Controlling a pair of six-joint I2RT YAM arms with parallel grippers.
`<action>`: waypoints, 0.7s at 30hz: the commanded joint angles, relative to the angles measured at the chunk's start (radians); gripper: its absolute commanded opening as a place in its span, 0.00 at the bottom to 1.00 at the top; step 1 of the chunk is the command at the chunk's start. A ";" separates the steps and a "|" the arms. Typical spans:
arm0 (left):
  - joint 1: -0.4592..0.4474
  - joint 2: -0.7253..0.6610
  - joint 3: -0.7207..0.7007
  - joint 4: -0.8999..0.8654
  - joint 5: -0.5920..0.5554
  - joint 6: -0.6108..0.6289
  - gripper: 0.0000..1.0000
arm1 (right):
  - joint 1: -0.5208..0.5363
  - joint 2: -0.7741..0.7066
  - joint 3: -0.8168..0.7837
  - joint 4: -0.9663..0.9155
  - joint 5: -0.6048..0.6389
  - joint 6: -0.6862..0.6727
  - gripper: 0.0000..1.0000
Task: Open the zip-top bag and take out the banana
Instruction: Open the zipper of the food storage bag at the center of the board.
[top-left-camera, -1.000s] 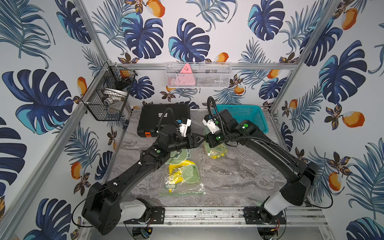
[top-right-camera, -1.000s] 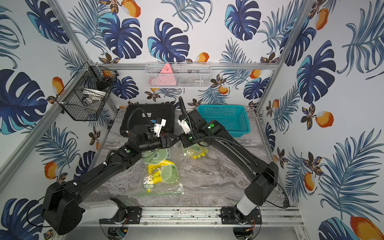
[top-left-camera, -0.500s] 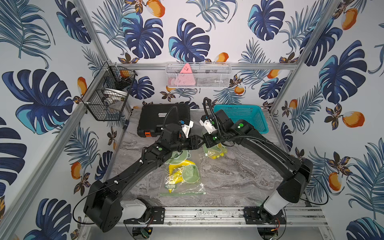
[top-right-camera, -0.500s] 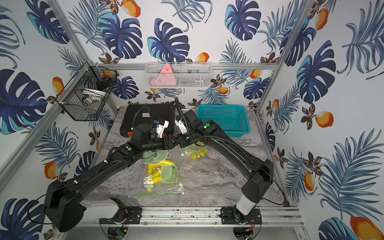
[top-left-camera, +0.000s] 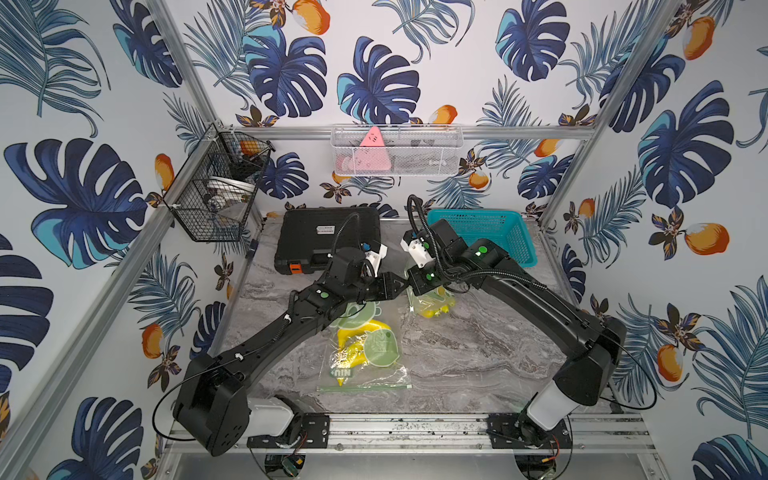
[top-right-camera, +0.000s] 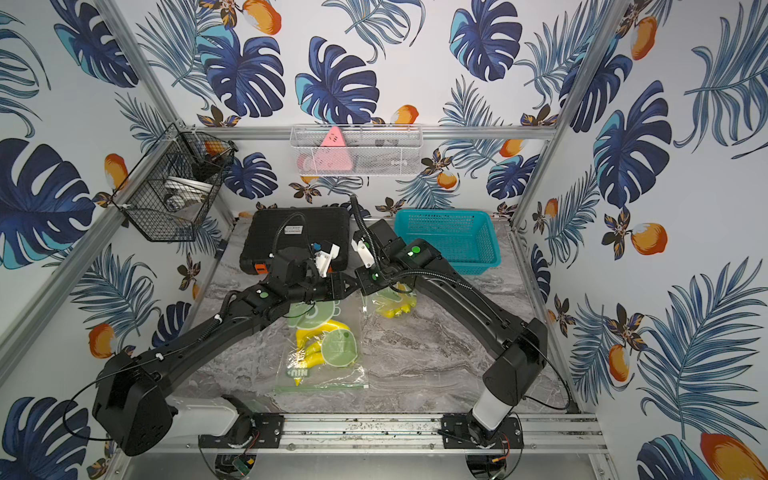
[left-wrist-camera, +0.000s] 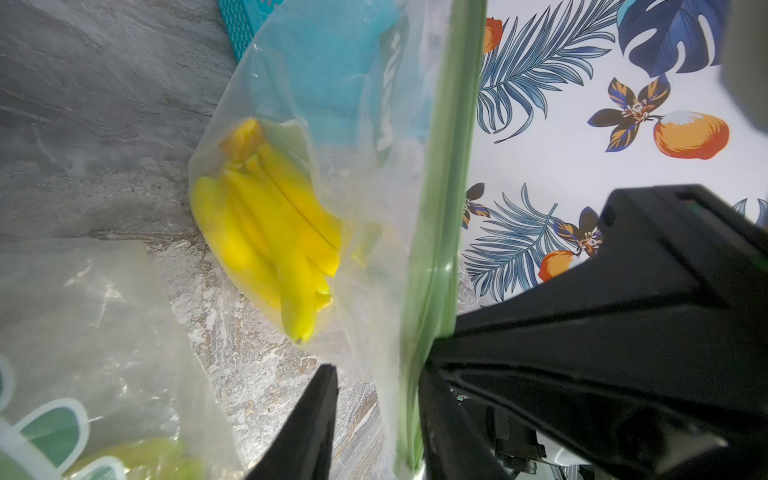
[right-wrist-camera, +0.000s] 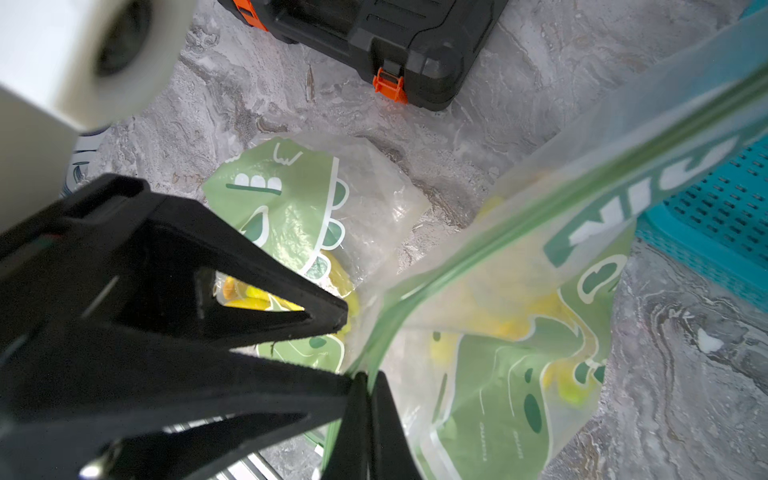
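Observation:
My right gripper (right-wrist-camera: 368, 380) is shut on the green zip edge (right-wrist-camera: 540, 195) of a clear zip-top bag (top-left-camera: 432, 305) printed with green dinosaurs. It holds the bag lifted near the teal basket. Yellow bananas (left-wrist-camera: 270, 232) show through the plastic, low in the bag. My left gripper (left-wrist-camera: 378, 374) meets it tip to tip in both top views (top-right-camera: 357, 283). Its jaws are still apart, with the zip strip (left-wrist-camera: 440, 208) between them. The strip lies against one finger (left-wrist-camera: 440, 415), and the other finger (left-wrist-camera: 311, 424) stands clear of the plastic.
A second dinosaur bag with bananas (top-left-camera: 365, 353) lies flat at the table's front middle, under my left arm. A black case (top-left-camera: 328, 241) sits at the back left and a teal basket (top-left-camera: 482, 232) at the back right. Wire baskets (top-left-camera: 216, 199) (top-left-camera: 397, 149) hang on the walls.
My left gripper has reached across to the held bag's zip edge, and its jaws have narrowed around it. My right gripper shifted slightly left, still shut on the bag.

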 joint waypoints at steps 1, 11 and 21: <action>-0.001 0.013 0.009 -0.012 -0.045 0.014 0.33 | 0.012 -0.008 0.007 -0.006 -0.056 -0.002 0.00; -0.004 0.013 -0.007 0.056 -0.049 -0.009 0.26 | 0.020 -0.005 -0.004 -0.001 -0.074 0.013 0.00; -0.006 0.035 -0.021 0.101 -0.028 -0.036 0.18 | 0.029 -0.010 -0.012 0.025 -0.113 0.045 0.00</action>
